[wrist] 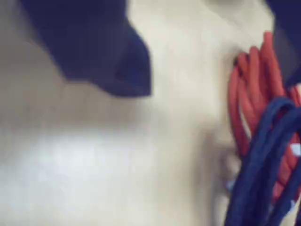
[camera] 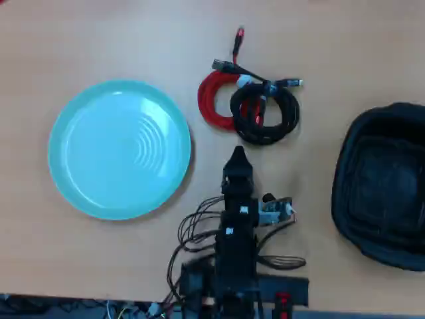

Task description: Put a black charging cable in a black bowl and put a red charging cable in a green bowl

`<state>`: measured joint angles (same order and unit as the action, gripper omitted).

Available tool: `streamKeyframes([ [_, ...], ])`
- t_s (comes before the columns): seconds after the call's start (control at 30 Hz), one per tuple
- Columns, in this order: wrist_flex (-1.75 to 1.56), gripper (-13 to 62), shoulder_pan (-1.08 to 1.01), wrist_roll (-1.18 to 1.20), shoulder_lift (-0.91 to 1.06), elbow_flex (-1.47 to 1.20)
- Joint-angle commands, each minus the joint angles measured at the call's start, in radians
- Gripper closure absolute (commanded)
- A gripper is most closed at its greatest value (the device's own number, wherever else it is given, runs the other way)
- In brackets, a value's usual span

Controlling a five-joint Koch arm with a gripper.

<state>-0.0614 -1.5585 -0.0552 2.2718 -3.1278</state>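
Pale wooden surface (camera: 80, 40) fills the overhead view, bare apart from a few things. Far to the left in that view sits the green bowl (camera: 119, 149), a wide, shallow turquoise dish with ripple rings near its middle, and nothing lies in it.

Moving toward the centre, the red charging cable (camera: 211, 100) lies as a small round coil, one red plug end pointing up and away from it. The black charging cable (camera: 265, 114) overlaps its right side, so the two coils touch and partly cover each other; silver-tipped plugs stick out at the top of the black coil. Both coils rest on the surface, between the two bowls and in neither of them.

Just below the coils the arm reaches up from the bottom edge, loose wires looping around its base, and the gripper (camera: 237, 156) points at the black coil without touching it. From above only one dark tip shows. The wrist view is blurred: a dark shape hangs at upper left, and red strands (wrist: 251, 89) with darker strands across them sit at the right edge. I cannot tell how far the gripper is open, and it holds nothing.

Far right, the black bowl (camera: 385, 183) stands partly cut off by the frame, its stepped walls empty.
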Motion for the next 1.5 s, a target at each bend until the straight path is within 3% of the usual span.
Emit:
streamKeyframes([
  [0.0, 0.881, 2.7, 0.261, 0.092, 0.098, 0.632],
  [0.6, 0.896, 2.8, 0.258, 0.158, 0.098, 0.687],
  [0.97, 1.213, 2.9, 0.227, 0.081, 0.092, 1.108],
  [1.47, 1.370, 3.1, 0.018, -0.009, 0.031, 1.347],
])
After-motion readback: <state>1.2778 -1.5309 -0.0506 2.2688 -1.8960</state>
